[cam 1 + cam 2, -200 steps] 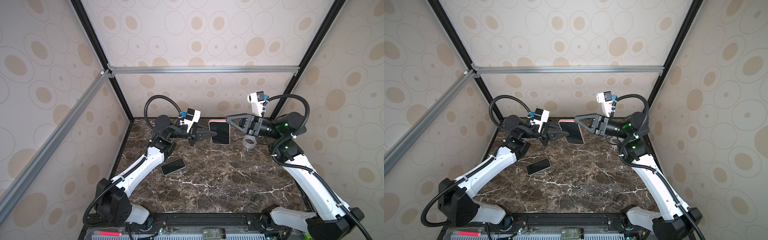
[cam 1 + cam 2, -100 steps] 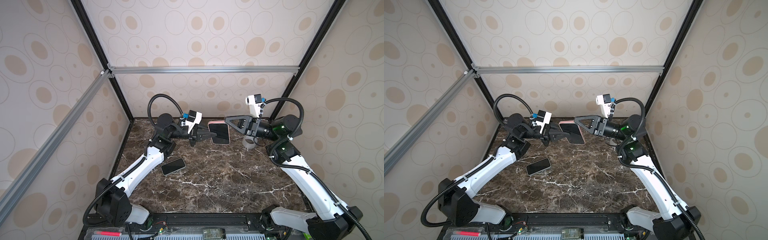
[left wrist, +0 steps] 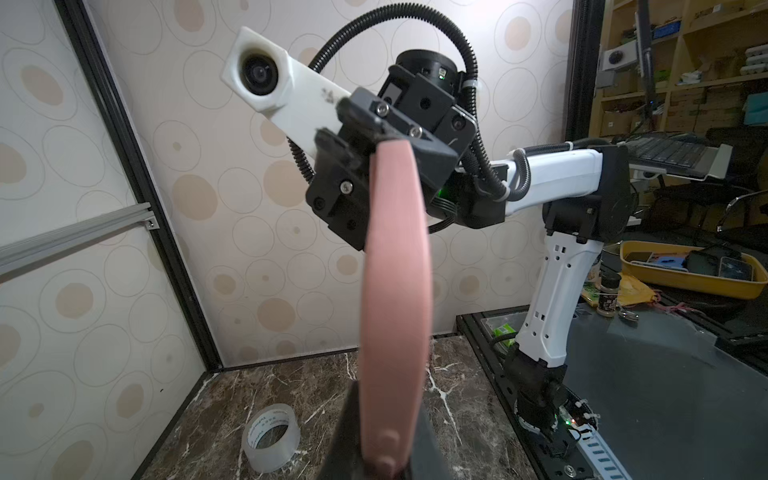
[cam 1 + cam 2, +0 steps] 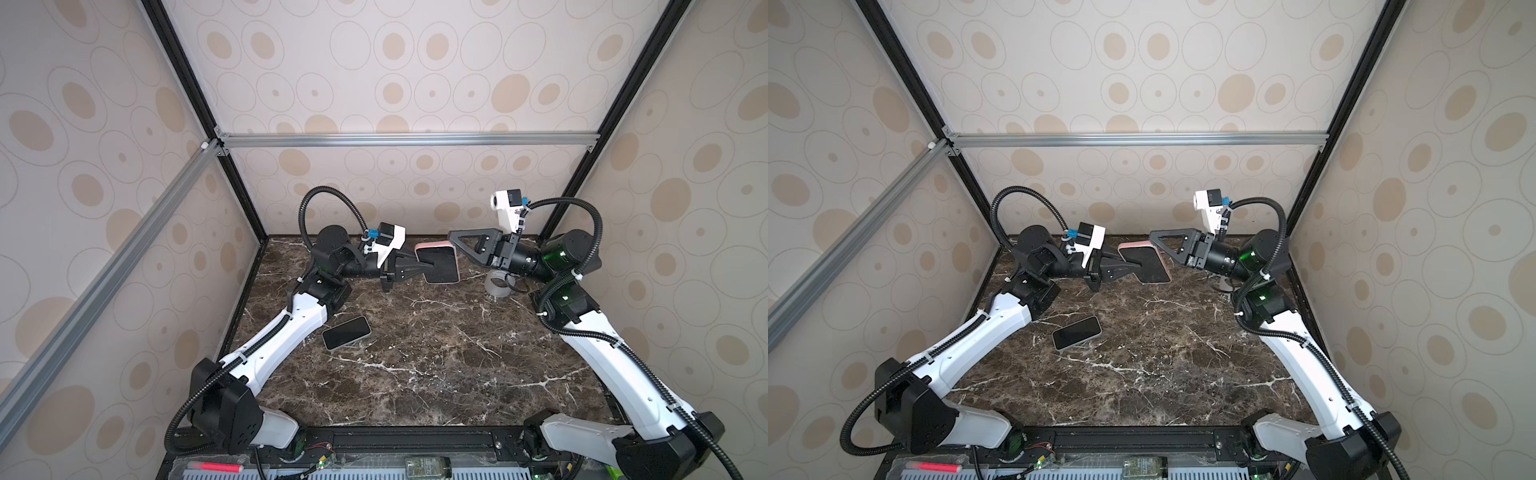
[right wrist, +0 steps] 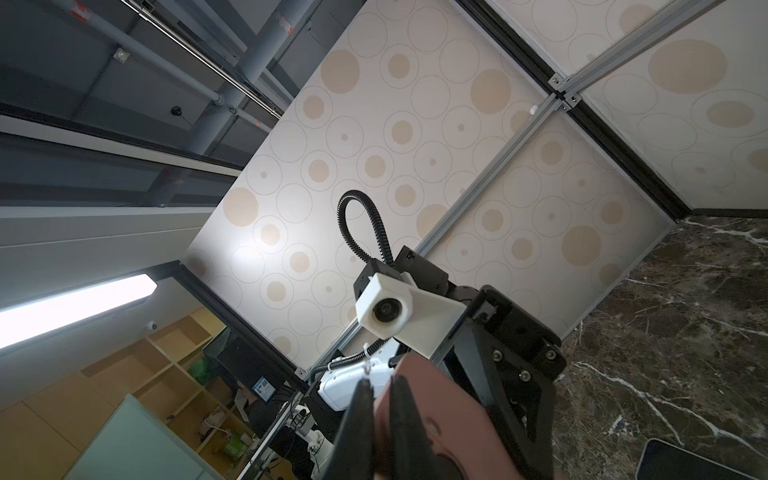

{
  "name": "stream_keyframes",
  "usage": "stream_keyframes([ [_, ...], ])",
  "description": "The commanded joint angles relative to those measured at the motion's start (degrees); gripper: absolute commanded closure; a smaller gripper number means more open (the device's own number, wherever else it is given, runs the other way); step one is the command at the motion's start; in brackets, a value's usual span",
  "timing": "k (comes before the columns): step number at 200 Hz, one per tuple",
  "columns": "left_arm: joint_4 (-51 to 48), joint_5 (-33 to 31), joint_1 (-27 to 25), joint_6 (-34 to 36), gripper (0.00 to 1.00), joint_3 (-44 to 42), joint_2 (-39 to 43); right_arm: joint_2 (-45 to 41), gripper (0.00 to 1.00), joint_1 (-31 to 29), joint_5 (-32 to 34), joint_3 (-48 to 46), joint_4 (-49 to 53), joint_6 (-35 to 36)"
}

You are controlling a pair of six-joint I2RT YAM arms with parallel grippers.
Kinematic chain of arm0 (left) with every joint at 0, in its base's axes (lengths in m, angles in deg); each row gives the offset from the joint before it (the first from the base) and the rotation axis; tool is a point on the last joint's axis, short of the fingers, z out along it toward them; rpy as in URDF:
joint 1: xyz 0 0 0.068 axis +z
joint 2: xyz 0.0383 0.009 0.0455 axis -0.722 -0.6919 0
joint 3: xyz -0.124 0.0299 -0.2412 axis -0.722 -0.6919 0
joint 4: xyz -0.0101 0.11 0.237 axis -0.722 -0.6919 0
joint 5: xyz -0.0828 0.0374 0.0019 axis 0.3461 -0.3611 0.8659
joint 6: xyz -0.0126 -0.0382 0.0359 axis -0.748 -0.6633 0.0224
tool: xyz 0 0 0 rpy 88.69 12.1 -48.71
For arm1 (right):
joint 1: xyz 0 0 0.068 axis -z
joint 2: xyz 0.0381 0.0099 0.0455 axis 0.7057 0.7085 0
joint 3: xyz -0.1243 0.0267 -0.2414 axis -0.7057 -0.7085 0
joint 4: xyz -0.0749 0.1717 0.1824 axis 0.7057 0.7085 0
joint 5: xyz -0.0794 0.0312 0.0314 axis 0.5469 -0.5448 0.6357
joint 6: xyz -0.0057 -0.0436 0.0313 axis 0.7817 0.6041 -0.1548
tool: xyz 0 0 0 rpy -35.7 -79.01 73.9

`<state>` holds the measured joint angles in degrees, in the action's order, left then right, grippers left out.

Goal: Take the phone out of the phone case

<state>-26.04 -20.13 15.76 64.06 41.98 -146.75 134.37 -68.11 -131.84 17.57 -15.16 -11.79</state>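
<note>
The left claw (image 4: 434, 264) is clamped on the pink phone case (image 4: 448, 274), held in the air near the back edge of the surface (image 4: 436, 374). The right claw (image 4: 452, 237) pinches the rim of the case. The phone (image 4: 346, 332) is still in the case; another phone lies flat near the left edge, well apart from the case. A tape roll (image 4: 498, 286) stands near the back right corner. Toward the front edge the marble is open.

We find no text that we can read. The tape roll (image 3: 271, 442) carries printing on its inner core and a small jar (image 3: 607, 296) bears a label, both too small to make out.
</note>
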Motion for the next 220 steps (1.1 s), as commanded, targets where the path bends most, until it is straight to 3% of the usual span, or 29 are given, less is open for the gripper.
stream_keyframes([
  [1,7.7,-5.9,-1.1,0.7,1.0,5.7,4.0,2.9,1.0,-3.1,-6.1,-3.5,11.2,-0.6],
  [33,13.7,-6.2,-1.0,-5.7,1.0,3.0,3.9,2.7,1.0,-2.8,-5.6,-2.6,7.1,-0.2],
  [54,25.8,-7.4,-0.7,-18.1,1.0,-1.4,3.8,1.9,0.99,-1.5,-3.9,0.2,6.7,4.1],
  [71,31.5,-8.6,0.2,-26.8,1.0,-3.6,3.4,0.2,0.87,1.0,0.4,1.4,11.8,10.4],
  [96,34.2,-8.3,1.7,-33.7,1.0,-5.2,3.4,-3.3,0.65,5.0,8.1,2.5,24.8,23.6],
  [116,34.0,-7.9,2.9,-36.8,1.0,-5.7,3.9,-5.6,0.59,6.8,12.4,2.8,32.5,32.9],
  [150,29.3,-7.3,3.7,-38.0,1.0,-4.8,4.4,-7.8,0.51,6.8,13.2,3.4,39.3,46.2],
  [169,24.8,-5.5,4.3,-37.5,1.0,-2.7,4.1,-8.5,0.46,6.9,7.8,3.8,40.9,52.8],
  [193,18.9,-2.8,5.3,-35.5,1.0,-0.3,4.0,-9.8,0.51,6.9,2.3,1.8,39.9,58.4],
  [206,13.4,-1.8,5.4,-31.5,1.0,1.2,4.3,-9.2,0.53,6.9,1.7,3.0,41.4,58.6],
  [220,10.4,-1.8,5.4,-28.0,1.0,1.2,5.1,-8.0,0.53,6.9,-0.6,2.8,35.4,51.7],
])
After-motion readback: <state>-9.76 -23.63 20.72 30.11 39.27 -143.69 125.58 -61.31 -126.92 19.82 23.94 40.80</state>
